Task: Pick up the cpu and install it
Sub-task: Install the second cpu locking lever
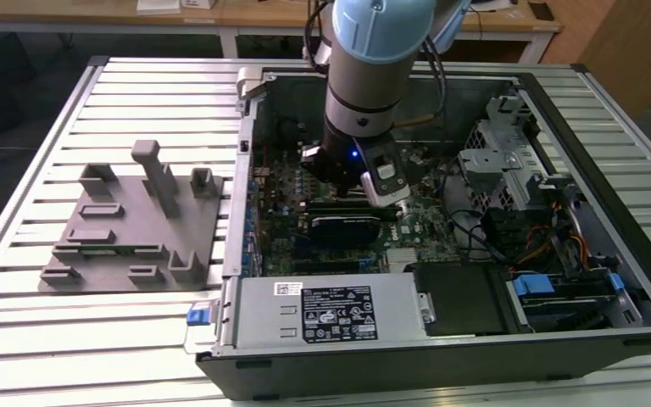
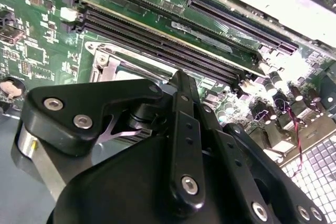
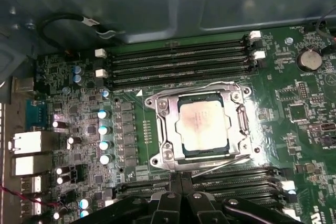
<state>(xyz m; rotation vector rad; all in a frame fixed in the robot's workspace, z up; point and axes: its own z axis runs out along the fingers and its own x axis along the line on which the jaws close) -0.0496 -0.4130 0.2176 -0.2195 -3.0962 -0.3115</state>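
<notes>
- Count: one cpu (image 3: 202, 125), seated in one metal-framed socket (image 3: 164, 124) at the centre of the first wrist view, its silver-grey top facing up and the frame lying around its edges.
- Count: one open computer case (image 1: 597, 339) lay on one slatted metal table (image 1: 31, 119) in the exterior view, with one grey fixture block (image 1: 133, 222) on the table to the exterior view's left of the case.
- Memory slots: four long dark slots (image 3: 178, 61) ran in a row above the socket in the first wrist view; further slots (image 3: 231, 184) ran below it, their number not clear. The second wrist view showed a bank of slots (image 2: 157, 40) across its upper half.
- One round coin cell (image 3: 308, 60) sat at the upper right of the first wrist view.
- End effector: the gripper (image 3: 181, 195) appeared at the bottom centre of the first wrist view, just below the socket, its dark fingers (image 3: 175, 184) pressed side by side with no gap visible and nothing between them. It was not touching the cpu.
- In the exterior view the arm (image 1: 371, 76) reached down into the middle of the case over the green motherboard (image 1: 427, 225).
- Writing: a white label (image 1: 325, 314) lay on the grey power-supply box at the lower centre of the exterior view; its print could not be made out.
</notes>
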